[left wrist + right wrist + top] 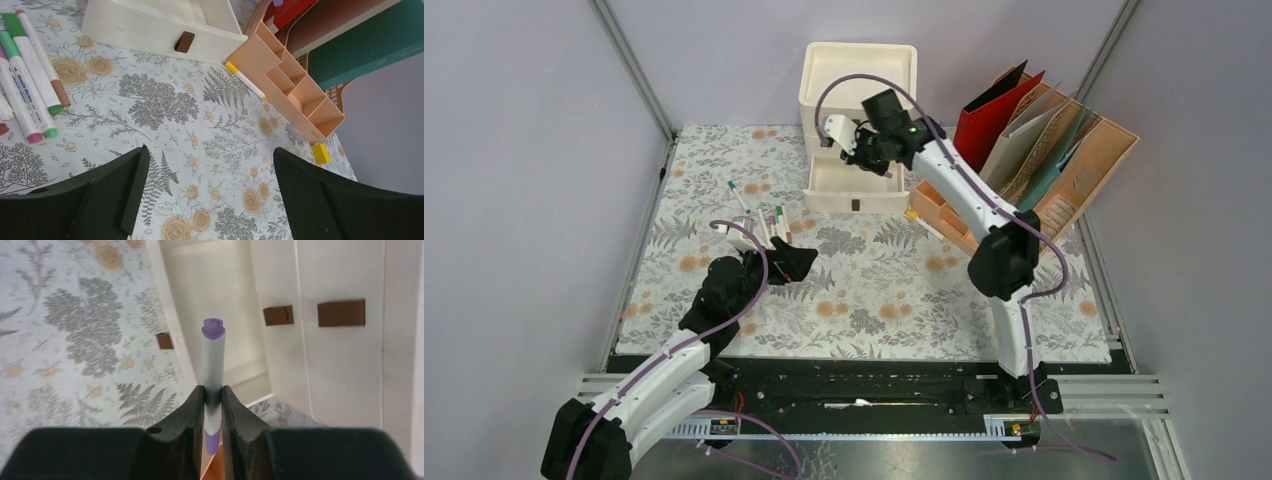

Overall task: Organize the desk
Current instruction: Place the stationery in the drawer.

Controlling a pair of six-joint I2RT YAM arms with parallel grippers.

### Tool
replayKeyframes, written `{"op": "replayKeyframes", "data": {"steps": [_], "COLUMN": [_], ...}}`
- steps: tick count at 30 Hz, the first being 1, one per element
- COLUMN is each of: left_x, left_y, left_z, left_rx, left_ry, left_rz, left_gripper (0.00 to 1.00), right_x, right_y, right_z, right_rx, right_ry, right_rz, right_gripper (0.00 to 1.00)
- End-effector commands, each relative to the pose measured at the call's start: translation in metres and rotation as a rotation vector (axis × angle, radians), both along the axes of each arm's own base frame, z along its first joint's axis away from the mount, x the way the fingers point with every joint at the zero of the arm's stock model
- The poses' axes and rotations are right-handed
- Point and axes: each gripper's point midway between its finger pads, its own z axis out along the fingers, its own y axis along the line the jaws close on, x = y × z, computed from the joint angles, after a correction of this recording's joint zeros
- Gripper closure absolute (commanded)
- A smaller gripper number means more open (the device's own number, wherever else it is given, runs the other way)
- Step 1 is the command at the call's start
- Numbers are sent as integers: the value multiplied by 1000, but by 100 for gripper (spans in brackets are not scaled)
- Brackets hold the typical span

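**While one pincer gapes, the other pinches a purple marker**

Where the two arms are bolted at the near rail, the desk spreads away under its fern-and-flower cloth, filling the space between the metal rails. Nearest, the left pincer hangs low over the cloth with its fingers spread wide and nothing between them. Just beyond it lies a loose cluster of markers. Farther on, a yellow-capped marker rests against the peach organizer. The right pincer is pressed onto a purple marker, above the open drawer of the white drawer unit at the far edge. A file holder stands to the right.
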Motion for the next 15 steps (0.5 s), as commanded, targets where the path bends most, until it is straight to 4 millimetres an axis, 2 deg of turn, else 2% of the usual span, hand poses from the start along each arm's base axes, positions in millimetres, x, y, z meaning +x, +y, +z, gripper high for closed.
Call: {"op": "replayKeyframes", "data": {"steps": [1, 4, 6, 9, 14, 15], "left_x": [1, 1, 0, 1, 2, 3], "left_y": [8, 11, 14, 18, 18, 18], "left_z": [-2, -2, -2, -4, -7, -7], "left_rx": [4, 14, 25, 52, 71, 71], "left_ry": [4, 8, 8, 17, 23, 25], "left_rz": [38, 51, 64, 77, 78, 76], "left_gripper": [1, 1, 1, 1, 1, 1], "right_x": [40, 56, 56, 37, -7, -18], "right_y": [4, 7, 9, 13, 12, 10], "right_z": [-7, -16, -16, -15, -9, -16], "right_rx": [-122, -129, -106, -47, 33, 35], "right_ry": [-159, -195, -180, -118, -2, 38], "right_rz": [-49, -102, -129, -106, -66, -56], "right_gripper": [75, 45, 34, 27, 23, 23]}}
